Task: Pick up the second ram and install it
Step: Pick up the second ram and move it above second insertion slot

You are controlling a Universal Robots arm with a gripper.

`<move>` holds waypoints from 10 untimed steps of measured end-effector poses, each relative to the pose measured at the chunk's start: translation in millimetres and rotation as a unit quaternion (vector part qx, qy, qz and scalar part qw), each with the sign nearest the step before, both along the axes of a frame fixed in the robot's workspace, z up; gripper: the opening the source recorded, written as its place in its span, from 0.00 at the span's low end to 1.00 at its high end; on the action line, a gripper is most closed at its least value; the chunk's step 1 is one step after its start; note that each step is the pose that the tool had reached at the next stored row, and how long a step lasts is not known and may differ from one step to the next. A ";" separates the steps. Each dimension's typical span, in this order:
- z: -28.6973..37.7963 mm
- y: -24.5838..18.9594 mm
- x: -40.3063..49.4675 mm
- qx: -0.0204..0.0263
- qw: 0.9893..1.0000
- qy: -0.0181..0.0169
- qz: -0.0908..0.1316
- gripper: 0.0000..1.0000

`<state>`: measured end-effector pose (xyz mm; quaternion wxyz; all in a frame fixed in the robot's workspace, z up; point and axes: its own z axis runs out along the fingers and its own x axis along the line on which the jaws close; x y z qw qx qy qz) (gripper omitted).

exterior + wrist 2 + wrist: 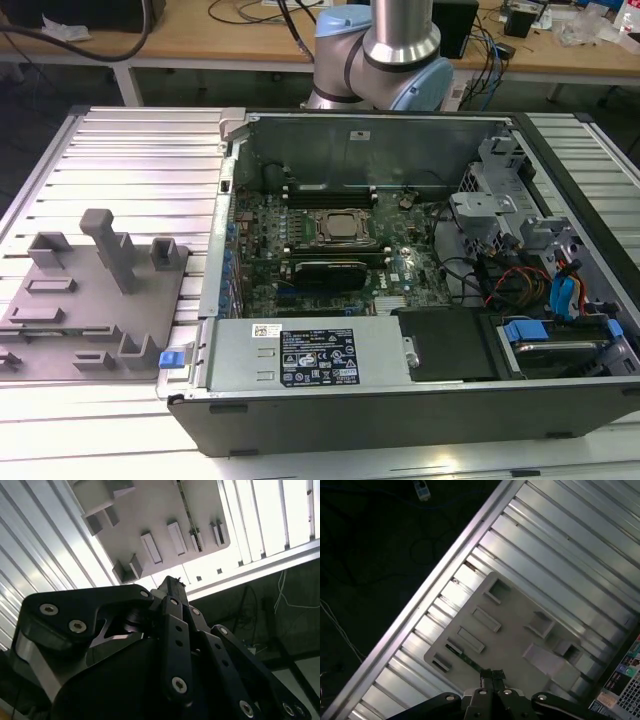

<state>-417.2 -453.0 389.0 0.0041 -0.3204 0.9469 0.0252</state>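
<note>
The ribbed aluminium table (130, 160) is bare metal, bright enough to throw glare along its ridges. On it, at the exterior view's left, the grey plastic fixture tray (60, 335) looks matt, with no shine at all. The open black computer case (400, 425) has a dull painted near wall, while its inner panels are plain grey sheet steel. Its silver metal power supply box (240, 355) carries a glossy black label (318, 357); beside it sits a smooth blue plastic latch (173, 357). The green circuit board (260, 225) has a lacquered look. At the far side, the robot arm's silver tube (400, 25) is polished metal, joined by pale blue plastic caps (425, 92), in front of a light wooden bench (230, 35). In the second wrist view, the black gripper (172, 582) has a satin finish with bright steel screw heads.
</note>
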 end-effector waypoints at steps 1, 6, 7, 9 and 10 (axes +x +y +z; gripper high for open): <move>0.0 0.0 0.0 0.000 1.000 0.000 0.005 0.11; 0.0 0.0 0.0 0.000 0.999 0.000 0.039 0.11; 0.0 0.0 0.0 0.000 0.999 0.000 0.046 0.11; 0.0 0.0 0.0 0.000 0.998 0.000 0.056 0.11; 0.0 0.0 0.0 0.000 0.998 0.000 0.060 0.11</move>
